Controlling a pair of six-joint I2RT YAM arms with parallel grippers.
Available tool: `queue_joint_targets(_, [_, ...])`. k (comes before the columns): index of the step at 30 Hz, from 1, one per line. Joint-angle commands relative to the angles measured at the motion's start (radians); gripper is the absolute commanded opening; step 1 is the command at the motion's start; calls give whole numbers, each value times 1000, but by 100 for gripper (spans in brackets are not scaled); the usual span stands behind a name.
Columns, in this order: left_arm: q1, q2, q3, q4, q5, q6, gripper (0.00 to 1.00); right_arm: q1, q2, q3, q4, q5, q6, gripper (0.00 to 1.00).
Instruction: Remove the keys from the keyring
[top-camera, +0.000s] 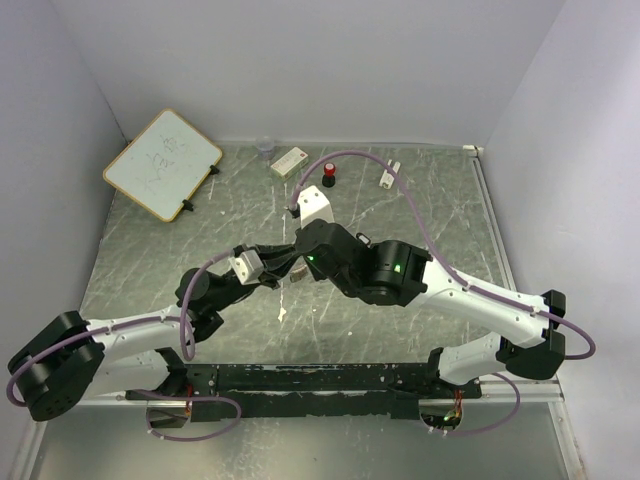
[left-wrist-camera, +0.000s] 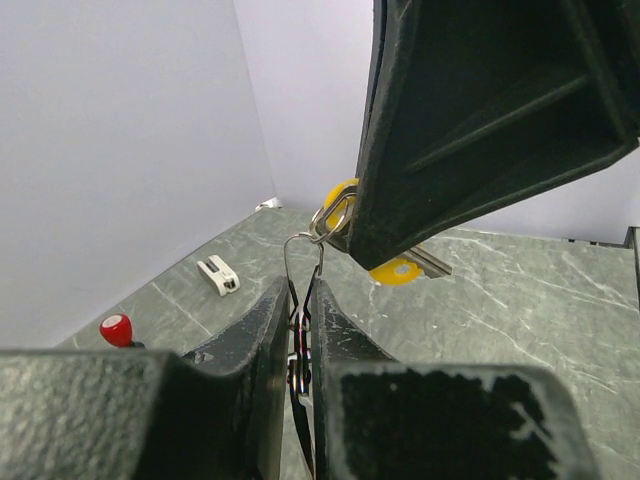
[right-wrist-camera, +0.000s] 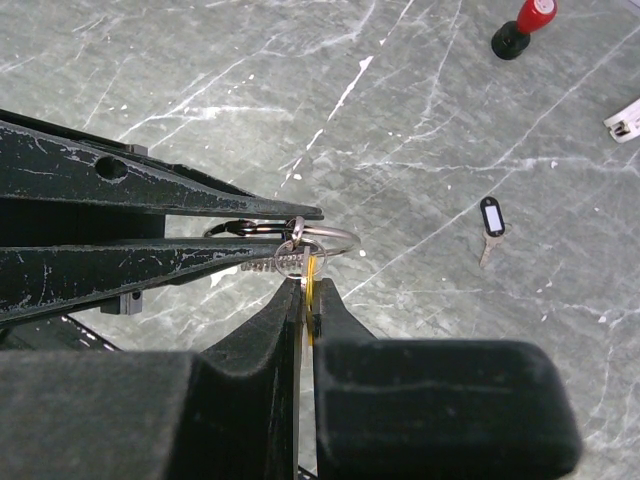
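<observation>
My left gripper (left-wrist-camera: 300, 290) is shut on the keyring (left-wrist-camera: 303, 262), a thin silvery wire loop, pinching its lower part above the table. My right gripper (right-wrist-camera: 307, 285) is shut on the yellow-headed key (right-wrist-camera: 313, 272), which hangs from a small ring (right-wrist-camera: 296, 243) on the keyring (right-wrist-camera: 335, 235). The yellow key (left-wrist-camera: 396, 270) shows under the right finger in the left wrist view. A silvery key (right-wrist-camera: 262, 266) hangs by the left fingers (right-wrist-camera: 150, 260). A black-headed key (right-wrist-camera: 490, 218) lies loose on the table. In the top view both grippers (top-camera: 285, 270) (top-camera: 304, 262) meet mid-table.
A whiteboard (top-camera: 162, 163) lies at the back left. A red-topped black knob (top-camera: 328, 172), a white box (top-camera: 289, 161), a white clip (top-camera: 388, 177) and a small clear cup (top-camera: 265, 147) stand along the back. White walls close in three sides.
</observation>
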Motion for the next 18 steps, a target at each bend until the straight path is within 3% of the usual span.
queue_joint_targets(1, [-8, -26, 9, -24, -26, 31, 16, 6, -21, 6, 2, 17, 12, 0])
queue_joint_targets(18, [-6, -69, 43, -73, -61, 67, 12, 9, -9, -31, 4, -36, 37, 0])
